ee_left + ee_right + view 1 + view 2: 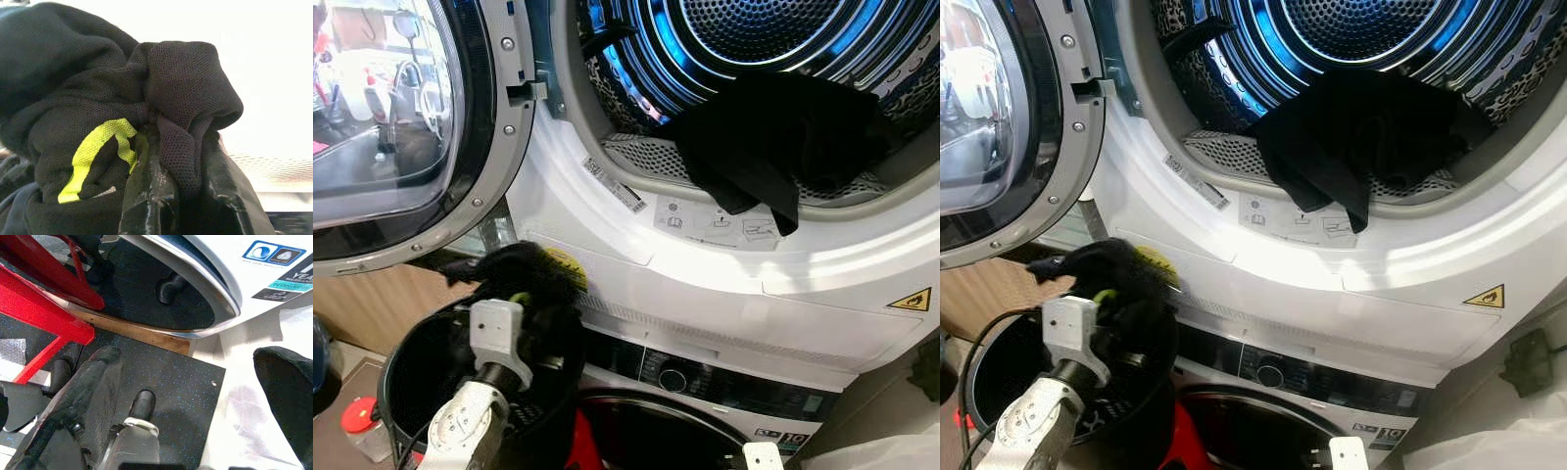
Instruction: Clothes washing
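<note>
Stacked against the wall are two white machines: the upper one [724, 284] has its round door [401, 127] swung wide open to the robot's left, and its blue-lit drum [744, 39] is open to the front. One black garment [773, 147] already lies across the lower lip of the drum opening, partly hanging outside. Below, a black basket [401, 382] stands on the floor, in front of the lower machine [1302, 392].

The left gripper [524, 294] is raised just above the basket rim, below the drum opening and near the white front panel. Its fingers are closed on a bundle of black mesh cloth with a yellow-green stripe [98, 147]; in the left wrist view the cloth is bunched between the two black fingers [151, 186] and covers their tips. The right gripper [122, 421] hangs low near the floor, and I cannot tell whether it is open.

I judge that the step in hand is loading: carrying this piece from the basket to the drum. The next move asks to lift the bundle higher, over the lip, then push it deep inside before release, so that it does not slide out like the hanging garment.
</note>
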Motion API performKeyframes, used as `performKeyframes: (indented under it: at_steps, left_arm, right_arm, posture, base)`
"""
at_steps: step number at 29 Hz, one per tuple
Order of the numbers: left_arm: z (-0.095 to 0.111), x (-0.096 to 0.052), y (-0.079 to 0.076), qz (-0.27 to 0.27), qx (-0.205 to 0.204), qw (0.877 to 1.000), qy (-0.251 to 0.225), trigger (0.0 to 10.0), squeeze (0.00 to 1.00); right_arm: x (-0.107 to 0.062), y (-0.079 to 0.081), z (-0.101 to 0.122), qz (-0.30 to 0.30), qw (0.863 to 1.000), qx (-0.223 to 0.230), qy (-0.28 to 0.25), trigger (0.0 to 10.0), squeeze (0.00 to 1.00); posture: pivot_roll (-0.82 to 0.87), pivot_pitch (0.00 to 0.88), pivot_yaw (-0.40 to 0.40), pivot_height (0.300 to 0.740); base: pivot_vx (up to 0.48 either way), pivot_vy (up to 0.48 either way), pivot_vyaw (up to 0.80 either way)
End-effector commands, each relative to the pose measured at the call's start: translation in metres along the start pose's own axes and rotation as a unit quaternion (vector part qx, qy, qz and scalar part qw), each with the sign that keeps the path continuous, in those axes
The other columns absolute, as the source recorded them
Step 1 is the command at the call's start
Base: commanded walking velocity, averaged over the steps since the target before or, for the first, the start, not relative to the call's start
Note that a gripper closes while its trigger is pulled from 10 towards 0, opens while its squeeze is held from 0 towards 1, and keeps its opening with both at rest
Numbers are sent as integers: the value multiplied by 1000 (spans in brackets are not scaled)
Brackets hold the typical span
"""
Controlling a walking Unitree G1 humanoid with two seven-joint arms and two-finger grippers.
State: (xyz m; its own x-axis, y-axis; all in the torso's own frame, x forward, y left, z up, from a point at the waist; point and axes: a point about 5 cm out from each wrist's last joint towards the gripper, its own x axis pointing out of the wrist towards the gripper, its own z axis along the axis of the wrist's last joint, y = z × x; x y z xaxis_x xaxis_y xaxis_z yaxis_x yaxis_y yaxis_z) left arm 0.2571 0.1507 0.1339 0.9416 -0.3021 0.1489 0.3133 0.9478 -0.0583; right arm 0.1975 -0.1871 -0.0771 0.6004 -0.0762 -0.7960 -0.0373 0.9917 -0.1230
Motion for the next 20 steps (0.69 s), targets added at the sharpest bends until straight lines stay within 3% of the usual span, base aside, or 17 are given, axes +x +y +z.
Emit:
performKeyframes:
  at_steps: [1,2,3,7,8,10,13,15,17,18,20]
  left_arm:
    - [12,2,-11,-41,4,999,-24,0,0]
    - [13,1,-18,-81,1,997,-18,0,0]
    - [13,1,-18,-81,1,997,-18,0,0]
    - [16,-4,-36,-176,-9,984,2,0,0]
    - [20,-6,-44,-227,-23,974,13,0,0]
    - [21,-6,-46,-243,-22,970,17,0,0]
    - [24,-11,-53,-307,-38,950,36,0,0]
    - [25,-18,-61,-360,-53,930,58,0,0]
    - [26,-27,-68,-417,-78,902,85,0,0]
    - [28,-36,-74,-468,-84,873,106,0,0]
    - [30,-39,-75,-492,-83,859,117,0,0]
  right_arm:
    - [-1,0,-3,2,1000,-1,5,10000,0]
    - [-1,0,-3,2,1000,0,5,10000,0]
    - [-1,0,-3,2,1000,0,5,10000,0]
    - [-1,-2,-5,-1,1000,4,6,10000,0]
    - [-1,-2,-7,-1,1000,2,9,10000,0]
    - [-1,-2,-7,-2,1000,3,10,10000,0]
    - [-1,-1,-5,-3,1000,10,6,10000,0]
    - [-1,0,-4,-1,1000,11,5,10000,0]
    - [-1,1,-4,1,1000,10,5,10000,0]
    - [-1,2,-5,0,1000,14,5,10000,0]
    - [-1,2,-5,1,1000,13,5,10000,0]
  posture:
    - [169,0,-13,740]
    - [171,0,-15,740]
    - [171,0,-15,740]
    - [173,0,-22,740]
    - [175,0,-18,740]
    - [171,0,-16,740]
    - [165,0,-13,740]
    - [161,0,-16,740]
    - [165,0,-17,740]
    - [162,0,-13,740]
    - [164,0,-13,740]
  base:
    - [0,0,0]
    - [0,0,0]
    - [0,0,0]
    - [0,0,0]
    - [0,0,0]
    - [0,0,0]
    - [0,0,0]
    - [0,0,0]
    - [0,0,0]
    - [0,0,0]
    - [0,0,0]
